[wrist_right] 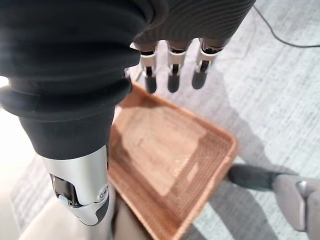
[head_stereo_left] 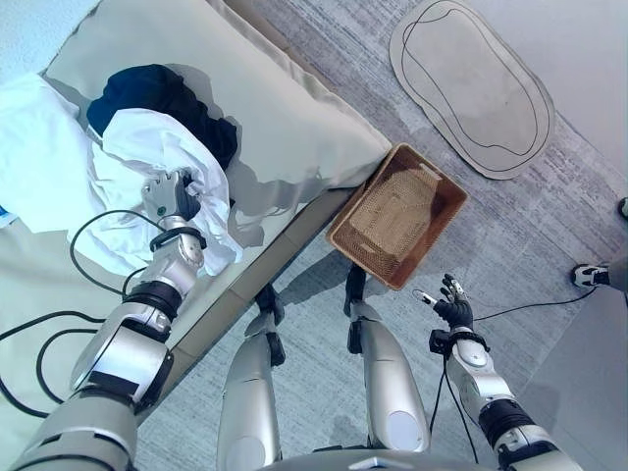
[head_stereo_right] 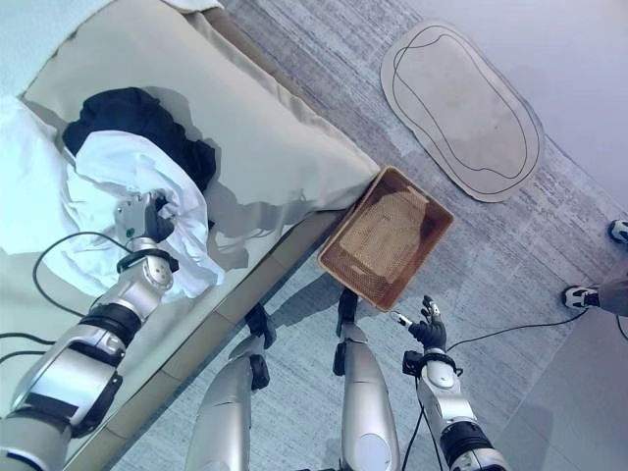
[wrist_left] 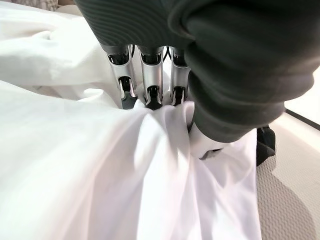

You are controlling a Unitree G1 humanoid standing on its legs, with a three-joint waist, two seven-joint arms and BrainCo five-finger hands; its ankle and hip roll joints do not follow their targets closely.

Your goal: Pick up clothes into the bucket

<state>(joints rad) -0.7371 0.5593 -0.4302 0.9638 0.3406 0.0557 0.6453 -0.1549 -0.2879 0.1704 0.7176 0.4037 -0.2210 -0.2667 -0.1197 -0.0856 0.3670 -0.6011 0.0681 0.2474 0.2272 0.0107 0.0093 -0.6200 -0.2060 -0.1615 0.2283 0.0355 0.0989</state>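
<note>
From the head camera I see my left robot hand (head_stereo_left: 169, 195) resting on a white garment (head_stereo_left: 186, 167) that lies crumpled on a bed (head_stereo_left: 294, 128) with a pale beige cover. In the left wrist view the fingers (wrist_left: 150, 85) are curled down into the white cloth and the thumb presses in beside them, so this robot hand is grasping a bunched fold of the garment. A dark navy garment (head_stereo_left: 162, 93) lies on the bed just behind the white one, touching it, partly covered by its upper edge. More white bedding (head_stereo_left: 39, 157) spreads out to the left of both garments. On the grey carpeted floor, just beside the corner of the bed, sits a brown woven basket (head_stereo_left: 397, 211), rectangular and shallow. My right robot hand (head_stereo_left: 451, 309) hovers near the basket's lower right side, apart from it, with fingers straight and relaxed, holding nothing; its wrist view looks down past the fingertips (wrist_right: 172, 82) into the basket. A pale oval rug (head_stereo_left: 471, 83) lies on the floor beyond the basket. A person's shoe (head_stereo_left: 592, 275) shows at the right edge.
</note>
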